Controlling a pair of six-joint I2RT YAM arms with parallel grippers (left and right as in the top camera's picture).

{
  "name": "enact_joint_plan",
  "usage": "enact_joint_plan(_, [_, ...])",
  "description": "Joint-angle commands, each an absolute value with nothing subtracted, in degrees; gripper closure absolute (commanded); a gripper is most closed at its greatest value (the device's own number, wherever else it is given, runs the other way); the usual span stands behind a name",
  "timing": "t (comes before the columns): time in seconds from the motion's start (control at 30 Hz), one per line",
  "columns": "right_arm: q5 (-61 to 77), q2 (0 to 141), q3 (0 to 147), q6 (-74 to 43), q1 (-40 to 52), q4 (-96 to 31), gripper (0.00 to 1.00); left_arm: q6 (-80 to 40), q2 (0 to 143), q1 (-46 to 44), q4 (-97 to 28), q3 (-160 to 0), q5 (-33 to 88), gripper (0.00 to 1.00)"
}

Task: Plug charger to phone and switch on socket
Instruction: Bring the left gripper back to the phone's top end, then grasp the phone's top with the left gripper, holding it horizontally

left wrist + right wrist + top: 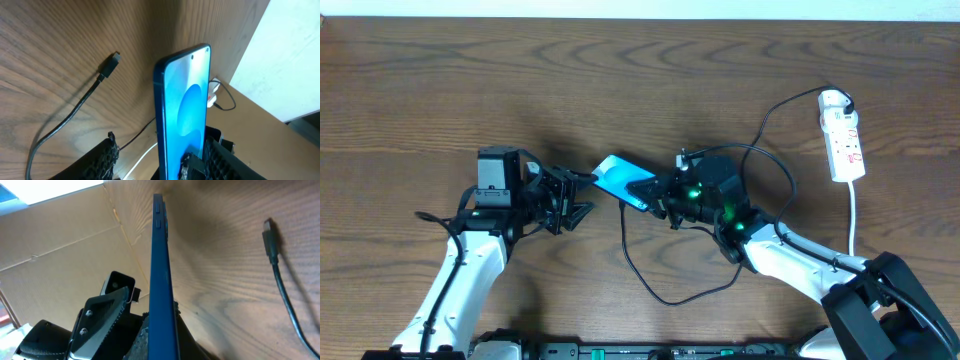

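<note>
Pinching phone (620, 180) in right gripper (658, 190), left gripper (588, 194) spread around it. Yet to plug charger (107, 67), switch socket (844, 135).

Left gripper (580, 195) is pointing to three o'clock, jaws parted; right gripper (650, 192) is pointing to nine o'clock, clamped.

You have a dark brown wooden bench (620, 70) with clear grain, evenly lit; a pale strip (640, 8) runs beyond its far edge.
</note>
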State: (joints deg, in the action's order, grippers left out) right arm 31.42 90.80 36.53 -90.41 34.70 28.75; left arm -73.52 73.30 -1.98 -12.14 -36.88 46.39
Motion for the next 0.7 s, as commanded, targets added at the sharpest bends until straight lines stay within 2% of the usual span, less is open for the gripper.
enact_joint_plan(0.0, [31.6,90.6,37.1,-93.3,36.0,29.4,0.99,-73.1,73.2,-3.9,-11.4,-36.9,47.5,0.44])
enact_joint_plan(0.47, [32.1,90.6,37.1,-104.3,38.7,29.4,0.99,-73.1,73.3,-5.6,-8.4,-36.9,46.7,0.44])
enact_joint_plan(0.67, [33.1,90.6,37.1,-104.8,38.7,30.1,0.99,-73.2,73.3,-5.6,-8.4,-36.9,44.1,0.45])
